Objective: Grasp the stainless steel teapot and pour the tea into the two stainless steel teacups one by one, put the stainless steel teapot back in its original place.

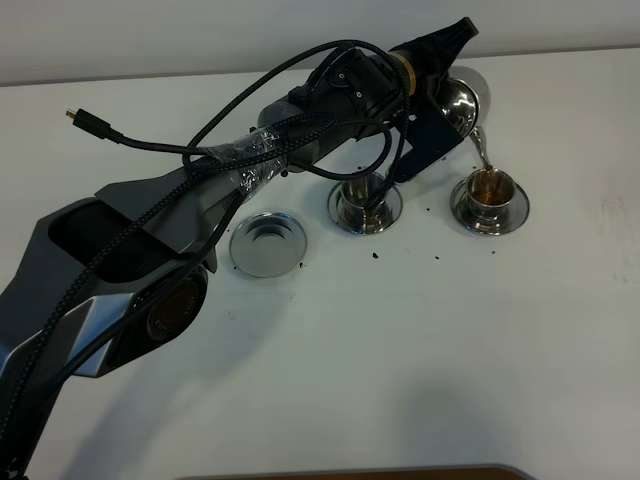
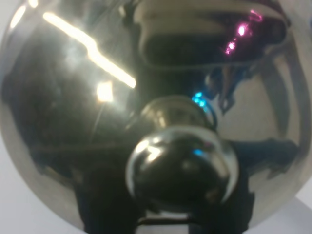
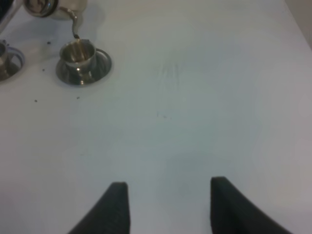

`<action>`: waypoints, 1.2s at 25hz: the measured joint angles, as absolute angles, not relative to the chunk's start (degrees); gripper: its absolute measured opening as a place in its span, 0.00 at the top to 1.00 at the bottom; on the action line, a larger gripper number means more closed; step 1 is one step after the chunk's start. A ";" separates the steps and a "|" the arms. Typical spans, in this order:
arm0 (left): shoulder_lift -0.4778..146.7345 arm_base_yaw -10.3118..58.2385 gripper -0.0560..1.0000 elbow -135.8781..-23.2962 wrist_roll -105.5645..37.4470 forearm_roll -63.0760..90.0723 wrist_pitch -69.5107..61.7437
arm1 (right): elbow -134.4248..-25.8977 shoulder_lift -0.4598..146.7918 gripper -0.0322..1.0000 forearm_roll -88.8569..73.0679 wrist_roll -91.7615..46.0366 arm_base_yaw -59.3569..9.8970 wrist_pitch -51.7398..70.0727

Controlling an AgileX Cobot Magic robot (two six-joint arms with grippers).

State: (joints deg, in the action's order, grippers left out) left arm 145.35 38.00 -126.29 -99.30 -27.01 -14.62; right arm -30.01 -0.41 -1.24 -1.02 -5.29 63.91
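My left gripper (image 1: pixel 437 118) reaches across to the right and is shut on the stainless steel teapot (image 1: pixel 463 98) at its handle. The pot is tilted, with its spout (image 1: pixel 483 150) just above the right teacup (image 1: pixel 490 190), which holds brown tea and stands on its saucer (image 1: pixel 512 215). The other teacup (image 1: pixel 364 206) stands to its left, partly hidden behind the arm. The empty round saucer (image 1: pixel 266 243), the pot's place, lies further left. The left wrist view is filled by the pot's lid and knob (image 2: pixel 180 165). My right gripper (image 3: pixel 168 204) is open and empty over bare table, well away from the right teacup (image 3: pixel 78 53) and the teapot (image 3: pixel 48 7).
Dark specks (image 1: pixel 437 258) lie scattered on the white table around the cups. A black cable with a plug (image 1: pixel 85 120) sticks out from the left arm at the back left. The left arm's body (image 1: pixel 130 270) covers the left front of the table.
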 joint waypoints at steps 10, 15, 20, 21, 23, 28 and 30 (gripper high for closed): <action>145.35 38.00 0.71 -126.29 -101.56 -27.00 -12.81 | -30.01 -0.41 0.60 -1.24 -1.02 -5.29 63.91; 145.35 38.00 0.71 -126.29 -102.43 -26.95 -12.23 | -30.01 -0.41 0.60 -1.24 -1.02 -5.29 63.91; 145.35 38.00 0.71 -126.29 -102.66 -26.95 -10.58 | -30.01 -0.41 0.60 -1.24 -1.02 -5.29 63.91; 145.35 38.00 0.71 -126.29 -102.66 -26.95 -10.45 | -30.01 -0.41 0.60 -1.24 -1.02 -5.29 63.91; 145.35 38.00 0.71 -126.29 -102.71 -26.95 -10.39 | -30.01 -0.41 0.60 -1.24 -1.02 -5.29 63.91; 145.35 38.00 0.71 -126.29 -103.80 -26.95 -10.21 | -30.01 -0.41 0.60 -1.24 -1.02 -5.29 63.91; 145.35 38.00 0.71 -126.29 -103.95 -26.95 -10.21 | -30.01 -0.41 0.60 -1.24 -1.02 -5.29 63.91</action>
State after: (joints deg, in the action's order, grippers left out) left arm 145.35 38.00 -126.29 -103.95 -26.95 -10.21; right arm -30.01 -0.41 -1.24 -1.02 -5.29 63.91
